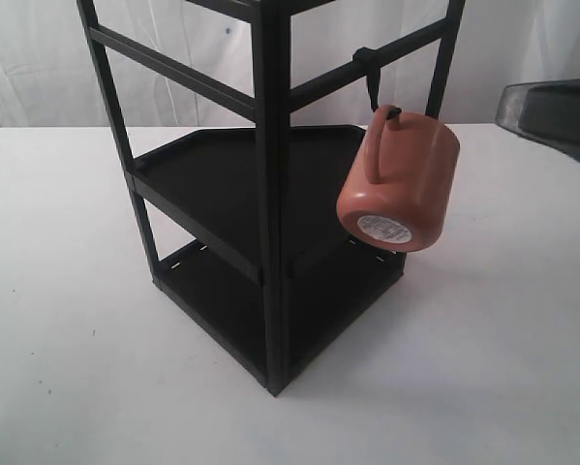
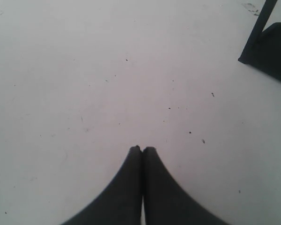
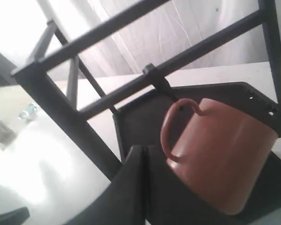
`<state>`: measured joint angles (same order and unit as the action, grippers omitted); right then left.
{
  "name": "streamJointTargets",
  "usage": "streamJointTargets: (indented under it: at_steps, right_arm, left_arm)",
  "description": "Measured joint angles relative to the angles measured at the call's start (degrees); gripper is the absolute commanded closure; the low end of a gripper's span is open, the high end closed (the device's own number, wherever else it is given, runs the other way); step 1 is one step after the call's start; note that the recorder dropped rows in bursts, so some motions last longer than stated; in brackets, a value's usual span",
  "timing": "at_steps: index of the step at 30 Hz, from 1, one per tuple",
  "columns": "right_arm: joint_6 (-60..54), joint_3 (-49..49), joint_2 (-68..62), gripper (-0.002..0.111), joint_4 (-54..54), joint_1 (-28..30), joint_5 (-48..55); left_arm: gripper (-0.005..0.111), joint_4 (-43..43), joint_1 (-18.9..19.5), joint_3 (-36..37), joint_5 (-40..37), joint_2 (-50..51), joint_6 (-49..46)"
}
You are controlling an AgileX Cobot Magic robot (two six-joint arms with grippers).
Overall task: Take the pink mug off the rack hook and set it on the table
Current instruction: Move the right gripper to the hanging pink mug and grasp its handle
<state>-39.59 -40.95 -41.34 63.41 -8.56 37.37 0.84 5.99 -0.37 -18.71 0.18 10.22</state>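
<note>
On the right side of the rack (image 1: 270,194), the pink mug (image 1: 401,179) hangs by its loop handle (image 1: 372,145) from the hook (image 1: 370,85) on a crossbar (image 1: 319,85). It is tilted, its labelled base faces the exterior camera, and it is clear of the surface (image 1: 76,368). It looks like glazed ceramic: stiff, fairly heavy, slick and breakable. A firm hold across the rim wall or body seems wiser than the handle, which the hook occupies. The right gripper (image 3: 143,147) sits near the mug with its fingers pressed together, holding nothing. The left gripper (image 2: 141,149) is likewise closed up, over bare surface.
</note>
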Motion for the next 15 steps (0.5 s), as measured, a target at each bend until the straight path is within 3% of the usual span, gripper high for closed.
streamJointTargets:
  at_steps: [3, 8, 15]
  right_arm:
    - [-2.45, -0.27, -1.61, 0.102, 2.5, 0.0, 3.38]
    - [-3.45, -4.15, -11.88, 0.08, 3.49, 0.0, 11.07]
    - [-4.59, -9.98, -18.83, 0.077, 3.76, 0.0, 11.38]
  left_arm:
    - [0.107, 0.0, 0.0, 0.0, 0.0, 0.0, 0.0]
    - [0.107, 0.0, 0.0, 0.0, 0.0, 0.0, 0.0]
    - [0.107, 0.0, 0.0, 0.0, 0.0, 0.0, 0.0]
